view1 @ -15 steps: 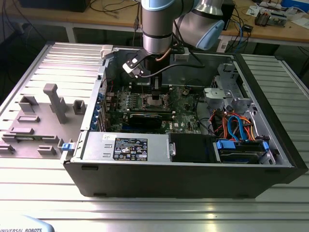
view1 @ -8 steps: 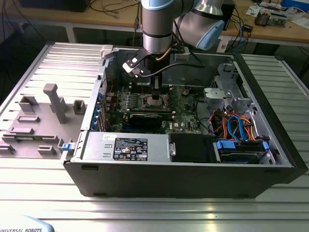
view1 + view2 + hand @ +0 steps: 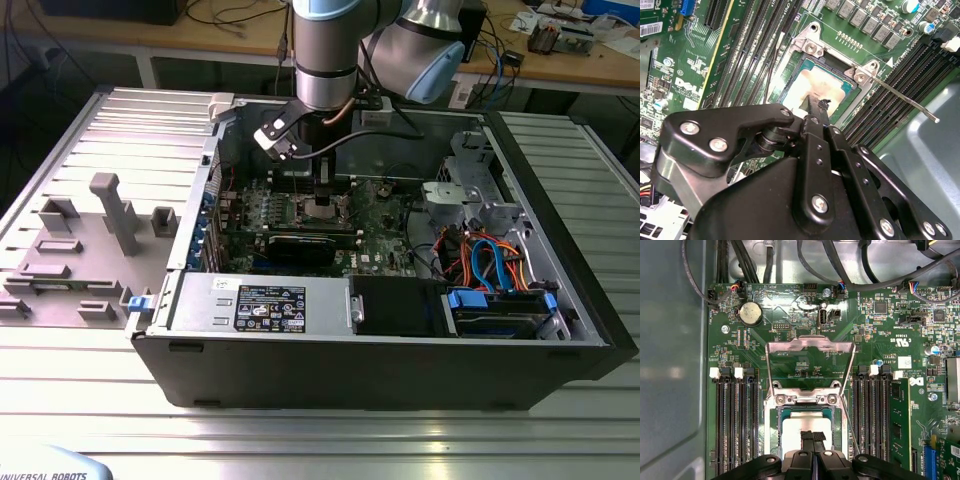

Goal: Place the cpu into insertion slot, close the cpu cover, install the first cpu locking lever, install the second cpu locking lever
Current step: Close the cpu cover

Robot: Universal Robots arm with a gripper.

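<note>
In the exterior view, the grey robot arm's black gripper hung straight down into the open black computer case. It was right over the square, metal-rimmed insertion slot in the middle of the green motherboard.

In the second wrist view, the small flat square cpu with its pale silvery top lay flat inside the slot, directly beneath the fingertips. These were pressed together with nothing between them; whether they touched the chip could not be told. A thin silvery locking lever stood unlatched, its long axis running from the slot's corner out across the black memory slots.

In the first wrist view, the silvery-grey sheet-metal cpu cover was swung open. It was hinged at the slot's edge farthest from the gripper, and its free end pointed away toward the round coin battery.
</note>
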